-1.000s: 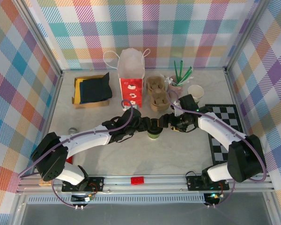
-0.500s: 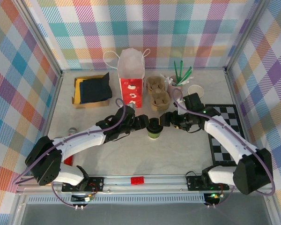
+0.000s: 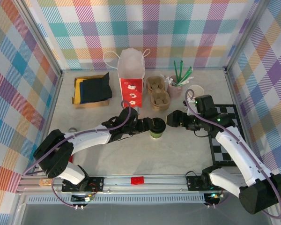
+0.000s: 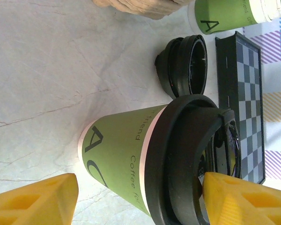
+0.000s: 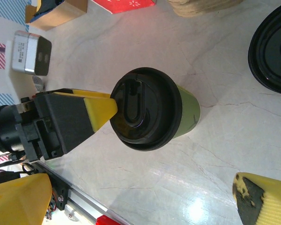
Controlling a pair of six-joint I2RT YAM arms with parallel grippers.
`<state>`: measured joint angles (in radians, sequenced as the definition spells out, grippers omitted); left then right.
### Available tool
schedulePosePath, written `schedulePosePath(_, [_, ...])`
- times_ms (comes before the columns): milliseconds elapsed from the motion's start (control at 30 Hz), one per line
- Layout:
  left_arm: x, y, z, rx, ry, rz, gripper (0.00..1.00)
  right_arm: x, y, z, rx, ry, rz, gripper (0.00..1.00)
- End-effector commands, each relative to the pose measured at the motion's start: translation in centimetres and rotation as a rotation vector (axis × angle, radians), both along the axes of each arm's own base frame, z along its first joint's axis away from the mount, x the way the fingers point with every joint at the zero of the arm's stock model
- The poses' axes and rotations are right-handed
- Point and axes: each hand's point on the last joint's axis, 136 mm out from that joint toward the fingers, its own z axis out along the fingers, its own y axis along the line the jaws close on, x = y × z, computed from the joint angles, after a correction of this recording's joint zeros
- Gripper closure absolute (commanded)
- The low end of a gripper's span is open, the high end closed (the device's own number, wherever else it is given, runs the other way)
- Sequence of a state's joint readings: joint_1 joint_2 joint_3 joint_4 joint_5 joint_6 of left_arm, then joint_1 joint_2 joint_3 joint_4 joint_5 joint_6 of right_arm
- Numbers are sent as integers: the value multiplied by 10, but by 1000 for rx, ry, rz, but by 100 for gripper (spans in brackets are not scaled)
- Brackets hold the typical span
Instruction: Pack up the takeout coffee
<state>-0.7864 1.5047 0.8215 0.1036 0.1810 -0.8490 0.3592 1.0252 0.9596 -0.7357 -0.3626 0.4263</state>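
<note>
While the pink cup holds straws, the takeout coffee stands lidded.

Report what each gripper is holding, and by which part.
Right gripper: open, holding nothing. Left gripper: it is at the left side of the takeout coffee, one fingertip against the lid rim; that is not a grip.

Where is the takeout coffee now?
Top view: the takeout coffee stands mid-table just right of the left gripper's fingertips, near-side of the cup carrier, the right gripper to its right.
</note>
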Motion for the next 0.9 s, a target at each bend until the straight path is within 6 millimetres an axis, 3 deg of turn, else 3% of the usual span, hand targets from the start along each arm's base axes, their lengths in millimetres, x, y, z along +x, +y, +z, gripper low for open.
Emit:
schedulePosePath(0, [3, -7, -2, -31, 22, -11, 30, -5, -5, 3, -14, -4, -6, 1])
schedulePosePath(867, [7, -64, -17, -74, 47, -93, 35, 0, -14, 23, -19, -66, -36, 1])
